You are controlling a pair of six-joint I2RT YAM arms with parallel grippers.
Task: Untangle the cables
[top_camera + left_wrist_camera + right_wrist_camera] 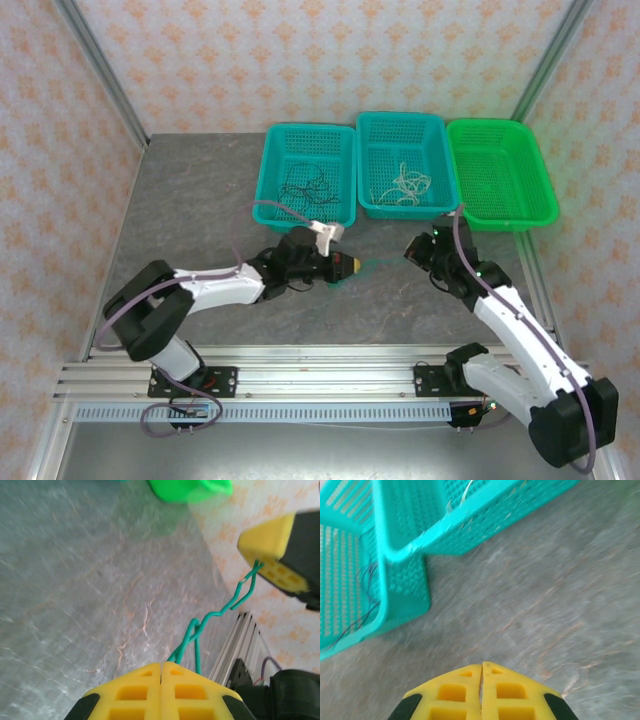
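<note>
The left fingers (150,692) sit closest to the left wrist camera. Their yellow tips are pressed together partway along the green cable (215,615). From that pinch the cable rises in a kinked, twisted double strand above the grey counter (75,580). Its far end meets the yellow tip of the right fingers (270,550) at the upper right, where it appears to be pinched. A corner of the green basket (190,490) shows at the top edge.

In the right wrist view the right fingers (492,692) are closed, with only a thin seam between the two pads. Beyond them stand the walls of two teal baskets, the middle teal basket (485,520) and the left teal basket (400,585). Thin dark wires lie inside the left one.

From above, the left fingers (350,265) and right fingers (415,250) face each other over the counter (200,200). They are just in front of the baskets, and the green cable (383,262) shows as a faint line strung between them, off the surface. The black cables (305,185) lie loose in the left teal basket (300,128). The whitish cables (405,185) lie in a small heap in the middle teal basket (400,117). The green basket (495,124) stands at the right, touching the middle one.
</note>
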